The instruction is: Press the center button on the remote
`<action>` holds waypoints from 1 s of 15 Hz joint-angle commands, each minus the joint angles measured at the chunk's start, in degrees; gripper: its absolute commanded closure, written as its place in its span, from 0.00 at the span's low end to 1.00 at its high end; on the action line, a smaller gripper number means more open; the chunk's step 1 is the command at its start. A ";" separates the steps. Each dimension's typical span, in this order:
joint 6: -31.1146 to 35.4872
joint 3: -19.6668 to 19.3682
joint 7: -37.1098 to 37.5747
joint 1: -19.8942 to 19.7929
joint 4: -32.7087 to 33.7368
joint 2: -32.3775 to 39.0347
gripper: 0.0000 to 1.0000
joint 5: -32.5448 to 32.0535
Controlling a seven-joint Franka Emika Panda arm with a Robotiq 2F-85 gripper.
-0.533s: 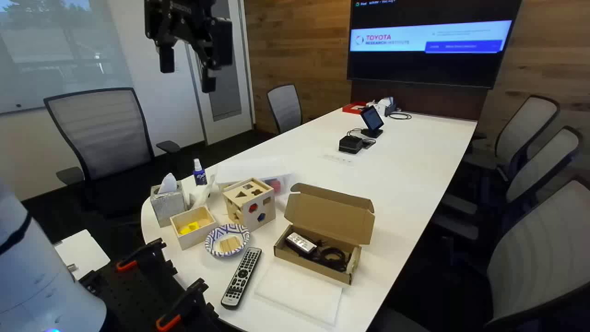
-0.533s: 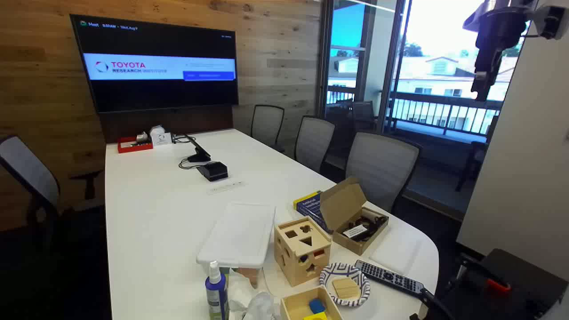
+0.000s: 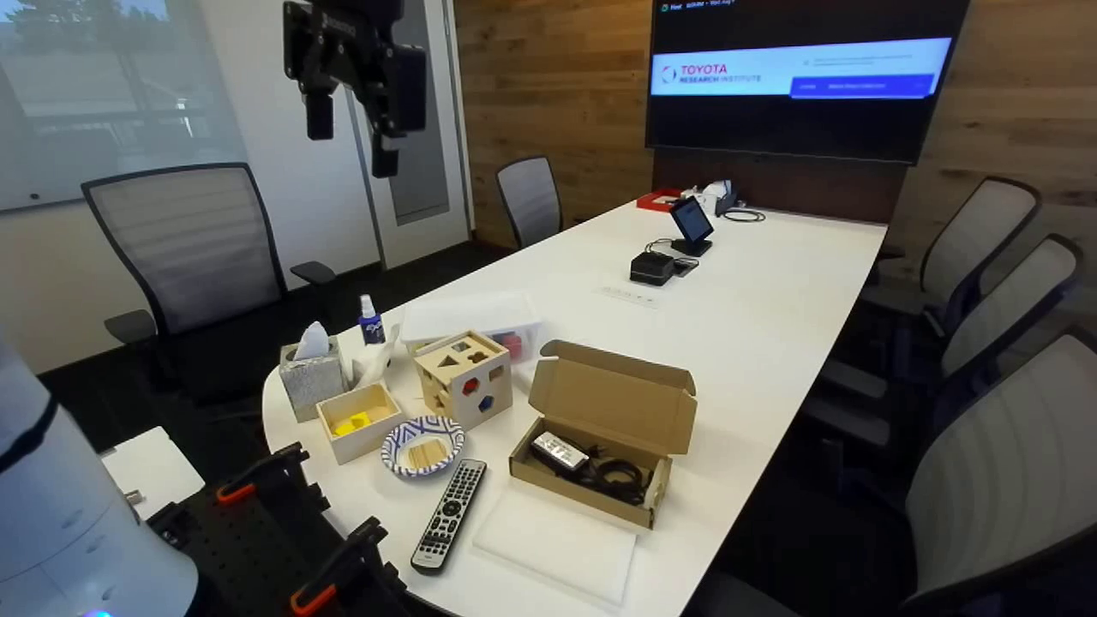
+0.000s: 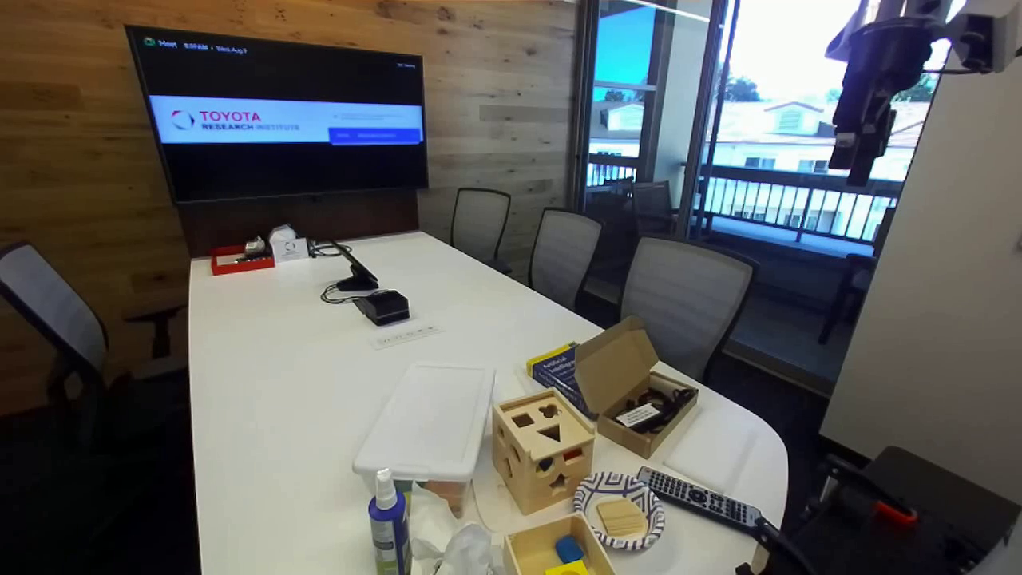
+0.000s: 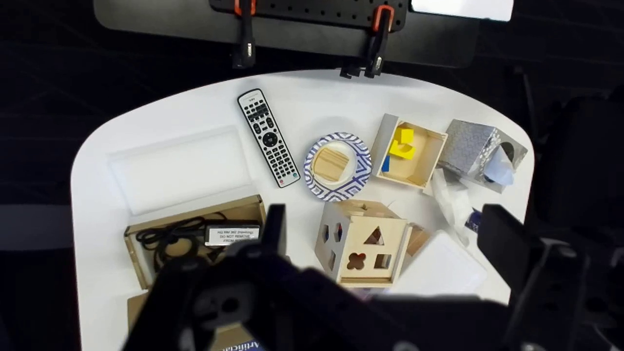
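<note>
Two fingers [image 3: 385,161] of the black gripper [image 3: 352,146] stand wide apart, well above the white table [image 3: 746,343]. The slim silver-and-black remote [image 3: 448,517] lies on it, buttons up, round black control [image 5: 270,139] mid-face; just beside, a blue-patterned white bowl [image 5: 363,165] holds a tan slab [image 5: 330,164]. Next, a pale wooden box [image 5: 382,139] of yellow and blue blocks [image 5: 405,136]; farther out, an open brown cardboard box [image 3: 583,495] holds black cables [image 5: 163,235].
</note>
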 commanded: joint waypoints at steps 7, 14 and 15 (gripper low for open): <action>16.26 12.70 19.88 -1.66 -5.74 11.86 0.25 1.61; 28.12 13.99 17.93 -0.37 -9.76 23.88 0.73 4.51; 30.55 14.08 17.75 -0.40 -10.57 25.29 0.80 4.97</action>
